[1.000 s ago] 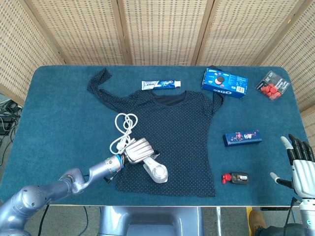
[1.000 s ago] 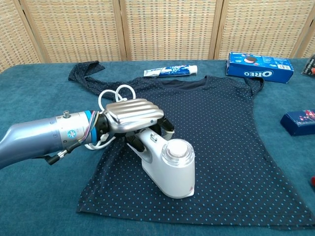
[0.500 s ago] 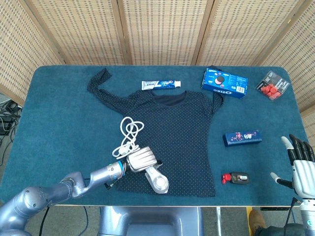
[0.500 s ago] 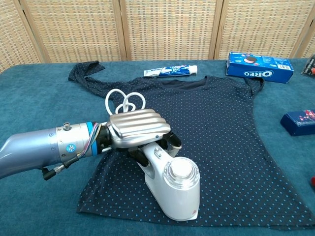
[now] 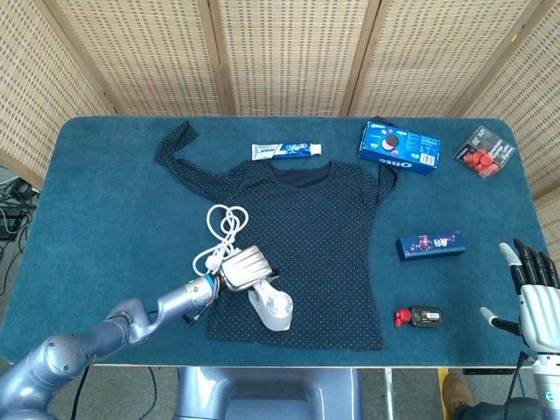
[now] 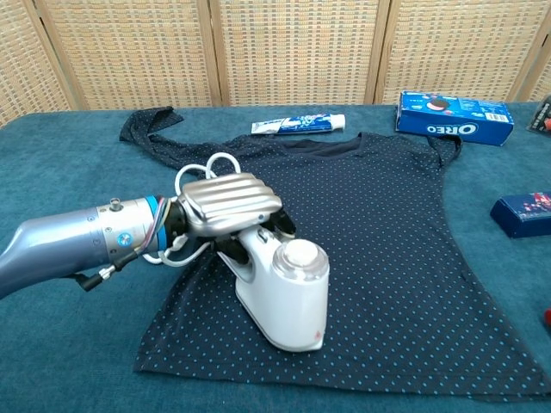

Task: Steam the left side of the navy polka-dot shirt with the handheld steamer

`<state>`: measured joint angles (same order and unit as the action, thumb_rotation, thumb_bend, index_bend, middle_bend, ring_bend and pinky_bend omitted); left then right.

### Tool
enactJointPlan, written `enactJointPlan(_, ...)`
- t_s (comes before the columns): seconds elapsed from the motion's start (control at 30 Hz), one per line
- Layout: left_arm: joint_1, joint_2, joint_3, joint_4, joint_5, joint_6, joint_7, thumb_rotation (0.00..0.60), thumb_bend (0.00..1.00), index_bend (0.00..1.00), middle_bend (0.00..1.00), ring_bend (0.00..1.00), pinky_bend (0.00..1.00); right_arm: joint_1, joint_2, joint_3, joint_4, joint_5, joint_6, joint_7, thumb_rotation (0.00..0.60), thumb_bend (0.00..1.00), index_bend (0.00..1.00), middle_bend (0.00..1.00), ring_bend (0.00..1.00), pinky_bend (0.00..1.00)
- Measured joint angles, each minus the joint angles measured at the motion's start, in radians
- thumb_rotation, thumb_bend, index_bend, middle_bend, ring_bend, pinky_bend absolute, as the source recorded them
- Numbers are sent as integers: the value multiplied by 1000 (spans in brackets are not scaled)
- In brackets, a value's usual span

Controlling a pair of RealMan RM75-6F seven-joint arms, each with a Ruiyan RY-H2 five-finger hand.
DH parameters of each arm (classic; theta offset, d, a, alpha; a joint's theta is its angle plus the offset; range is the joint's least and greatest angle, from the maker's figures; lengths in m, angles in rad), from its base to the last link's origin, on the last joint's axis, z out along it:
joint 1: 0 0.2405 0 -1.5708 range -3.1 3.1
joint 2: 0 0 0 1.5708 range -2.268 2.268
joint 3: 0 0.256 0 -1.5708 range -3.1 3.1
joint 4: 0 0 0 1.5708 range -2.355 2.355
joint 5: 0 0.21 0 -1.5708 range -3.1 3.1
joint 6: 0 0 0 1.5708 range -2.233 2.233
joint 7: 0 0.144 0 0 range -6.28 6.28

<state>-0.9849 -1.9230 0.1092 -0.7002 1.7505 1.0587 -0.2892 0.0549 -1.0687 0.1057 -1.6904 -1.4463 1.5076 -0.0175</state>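
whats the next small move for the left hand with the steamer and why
Probably slide the steamer slowly away from the robot, up the shirt's left side toward the sleeve. The left hand grips its handle, and the head sits near the bottom hem, so most of that side lies beyond it. The white cord is coiled on that path and may need nudging aside.

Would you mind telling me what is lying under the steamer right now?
The steamer, held by the left robot hand, sits over the lower left part of the polka-dot shirt. Whether its face touches the fabric is hidden by its body.
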Motion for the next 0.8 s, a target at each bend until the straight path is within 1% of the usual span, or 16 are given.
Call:
enactJointPlan(0.13,1,-1,-13,46,-11,6,-4,600,729,1000,913,817,941,1,-1,0,0,1,-1,-3,600,0,27,0,0,0)
enactJointPlan(0.37,4,-10,-17,125,-11,19,7,600,727,1000,913,817,941,1,-3,-1,-1,-1,-2,-6,600,0,27,0,0,0)
enactJointPlan(0.6,21,-65,-54,236,-53,38,-44,600,726,1000,913,817,939,3,-4,-2,0,0,-6,-8,600,0,27,0,0,0)
enactJointPlan(0.8,19,-109,-80,317,-87,14,-98,600,727,1000,913,817,937,4,-6,-3,0,0,-7,-10,600,0,27,0,0,0)
